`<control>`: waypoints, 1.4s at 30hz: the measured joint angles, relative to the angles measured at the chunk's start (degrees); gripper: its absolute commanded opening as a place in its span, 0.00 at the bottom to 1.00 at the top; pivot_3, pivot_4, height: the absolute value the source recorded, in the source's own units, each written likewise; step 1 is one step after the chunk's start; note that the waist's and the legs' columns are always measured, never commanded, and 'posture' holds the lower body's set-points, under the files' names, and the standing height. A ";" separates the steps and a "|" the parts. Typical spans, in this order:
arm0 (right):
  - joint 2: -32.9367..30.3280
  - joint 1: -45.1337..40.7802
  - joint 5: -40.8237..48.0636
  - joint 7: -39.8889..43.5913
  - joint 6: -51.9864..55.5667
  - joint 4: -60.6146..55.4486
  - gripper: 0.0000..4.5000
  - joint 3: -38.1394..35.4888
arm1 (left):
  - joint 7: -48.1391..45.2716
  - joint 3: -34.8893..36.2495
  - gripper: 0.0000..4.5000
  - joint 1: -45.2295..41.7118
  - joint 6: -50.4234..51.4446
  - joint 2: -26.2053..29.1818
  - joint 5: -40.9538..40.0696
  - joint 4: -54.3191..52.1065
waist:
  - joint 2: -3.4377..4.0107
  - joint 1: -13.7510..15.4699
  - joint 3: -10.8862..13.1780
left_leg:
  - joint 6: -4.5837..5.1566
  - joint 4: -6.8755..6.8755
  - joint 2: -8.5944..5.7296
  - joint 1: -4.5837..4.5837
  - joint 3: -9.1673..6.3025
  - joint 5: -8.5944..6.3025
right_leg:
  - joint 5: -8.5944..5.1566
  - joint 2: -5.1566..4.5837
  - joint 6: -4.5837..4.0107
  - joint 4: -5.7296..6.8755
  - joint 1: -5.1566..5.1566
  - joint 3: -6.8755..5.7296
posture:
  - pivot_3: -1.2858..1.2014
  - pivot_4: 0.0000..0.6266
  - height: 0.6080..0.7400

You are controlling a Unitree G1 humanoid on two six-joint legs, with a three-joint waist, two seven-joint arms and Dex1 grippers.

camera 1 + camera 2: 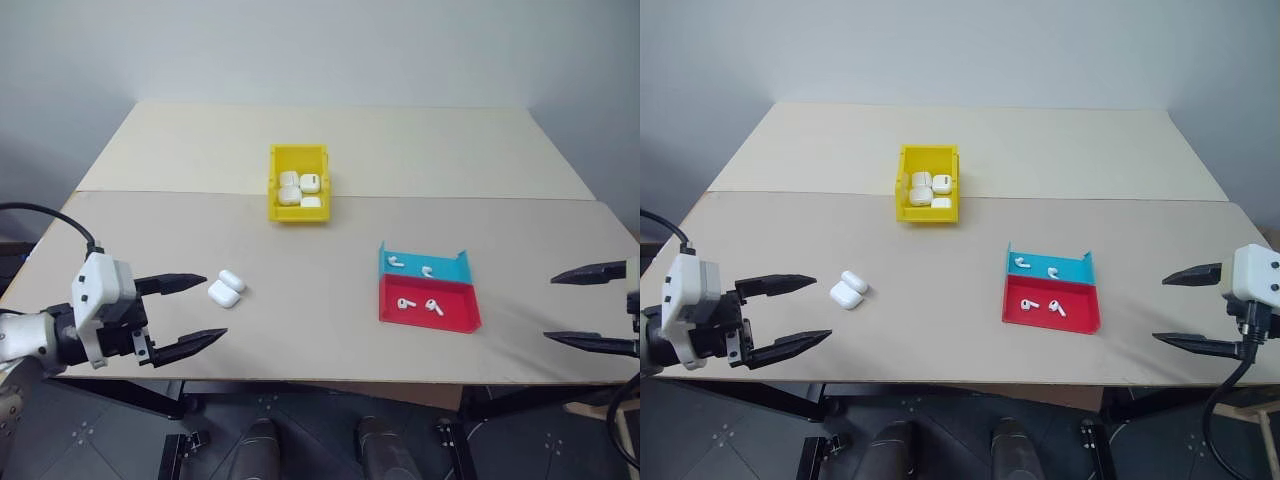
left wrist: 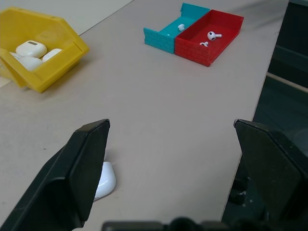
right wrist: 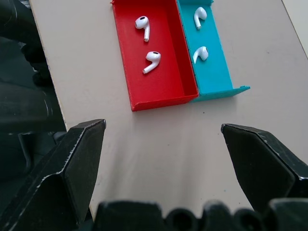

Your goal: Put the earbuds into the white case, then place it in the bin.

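A white case point(image 1: 226, 289) lies on the table at the near left, and it looks flipped open. My left gripper point(image 1: 214, 309) stands open just to the left of it, its fingertips close to the case but apart from it. In the left wrist view the case point(image 2: 103, 179) peeks out beside one finger. Two earbuds point(image 3: 153, 58) lie in the red tray point(image 1: 420, 318). Two more earbuds point(image 1: 397, 263) lie in the blue tray point(image 1: 447, 270) joined to it. The yellow bin point(image 1: 298, 214) stands mid-table and holds several white cases. My right gripper point(image 1: 550, 308) is open at the far right, well clear of the trays.
The two trays sit side by side right of centre, with open tabletop between them and the case. A seam runs across the table under the bin. The table's front edge lies close under both grippers.
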 measured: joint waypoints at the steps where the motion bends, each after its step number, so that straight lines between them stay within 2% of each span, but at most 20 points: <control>1: 0.00 -0.07 0.00 -0.01 -0.01 0.02 0.99 0.02 | 0.05 0.00 1.00 0.01 0.00 0.00 0.03 0.00 | 0.00 0.00 0.00 | 0.00 0.00 0.00 0.00 0.00 0.00 | 0.00 0.00 0.00 0.00 0.00 0.00 | 0.52 0.24 1.00; 9: -0.01 -1.98 -0.06 -0.24 -0.16 0.29 0.99 1.52 | 6.99 -0.36 1.00 0.07 0.38 0.14 3.98 -2.89 | 0.00 0.00 0.00 | 0.00 0.00 0.00 0.00 0.00 0.00 | 0.00 0.00 0.00 0.00 0.01 0.00 | 0.52 0.24 1.00; 13: -0.01 -2.19 -0.23 -0.24 -0.16 0.32 0.99 2.27 | 12.40 -0.41 1.00 -0.06 4.47 1.37 5.46 -6.58 | 0.00 0.02 0.00 | 0.00 -0.01 0.00 0.00 0.00 0.00 | 0.00 0.00 0.00 0.00 0.00 0.01 | 0.52 0.24 1.00; 17: -0.09 -3.91 -0.59 -0.44 -0.16 1.54 0.99 3.51 | 21.07 -0.32 1.00 -1.90 16.59 4.26 4.56 -14.53 | -0.02 0.00 0.01 | 0.00 0.02 0.00 0.03 0.00 0.00 | 0.00 0.00 0.00 0.03 0.04 0.01 | 0.52 0.24 1.00; 21: -0.41 -6.17 -0.65 -1.14 0.29 2.61 0.99 5.71 | 32.12 -1.02 1.00 -14.78 38.59 6.09 -1.48 -18.62 | 0.00 0.00 0.02 | 0.01 0.02 -0.01 0.13 -0.04 0.01 | 0.00 0.02 0.00 0.15 0.06 -0.01 | 0.52 0.24 1.00; 24: -1.24 -6.97 -0.47 -1.21 2.12 2.36 0.99 6.58 | 37.14 -3.96 1.00 -27.28 56.29 5.58 -8.23 -17.11 | -0.01 -0.10 0.03 | 0.01 0.02 -0.02 0.12 -0.06 0.00 | 0.00 0.04 0.04 0.12 0.09 -0.02 | 0.52 0.24 1.00; 28: -1.28 -6.94 -0.54 -1.34 3.32 2.41 0.99 7.88 | 44.47 -9.97 1.00 -32.12 61.15 9.10 -21.83 -12.43 | -0.05 -0.88 0.05 | 0.01 -0.10 -0.02 0.03 -0.08 0.00 | 0.15 0.03 0.42 0.11 0.00 -0.02 | 0.52 0.24 1.00; 30: -1.27 -7.40 -0.56 -1.76 4.07 2.32 0.99 9.24 | 48.12 -14.43 1.00 -35.86 61.16 14.07 -28.48 -9.42 | -0.07 -1.18 0.06 | 0.01 -0.13 -0.02 0.03 -0.11 0.00 | 0.14 0.04 0.40 0.16 -0.06 -0.03 | 0.52 0.24 1.00; 34: -1.24 -8.70 -0.50 -2.70 5.51 1.75 0.99 10.42 | 50.89 -22.31 1.00 -41.31 61.16 20.76 -32.19 -2.42 | -0.02 -1.35 0.08 | 0.00 -0.18 -0.04 0.13 -0.07 0.00 | 0.03 0.06 0.20 0.20 -0.09 0.01 | 0.52 0.24 1.00; 36: -1.22 -8.57 -0.50 -3.02 6.28 1.30 0.99 10.80 | 51.69 -26.56 1.00 -43.07 61.16 22.27 -31.58 0.44 | -0.02 -1.29 0.08 | 0.00 -0.17 -0.04 0.10 -0.06 0.00 | -0.08 0.06 0.00 0.20 -0.10 0.01 | 0.52 0.24 1.00; 40: -1.14 -6.43 -0.51 -4.03 8.09 0.01 0.99 10.39 | 52.38 -34.68 1.00 -47.99 61.17 22.40 -29.59 6.73 | -0.05 -1.10 0.08 | 0.00 -0.16 -0.05 -0.04 -0.08 0.00 | -0.05 0.05 0.06 0.19 -0.17 -0.02 | 0.52 0.24 1.00; 42: -0.87 -4.00 -0.50 -4.31 8.86 -0.89 0.99 9.48 | 52.31 -39.24 1.00 -51.39 61.17 21.02 -28.37 8.92 | -0.04 -0.79 0.08 | 0.00 -0.16 -0.08 -0.17 -0.08 0.00 | 0.10 0.04 0.38 0.18 -0.25 -0.01 | 0.52 0.24 1.00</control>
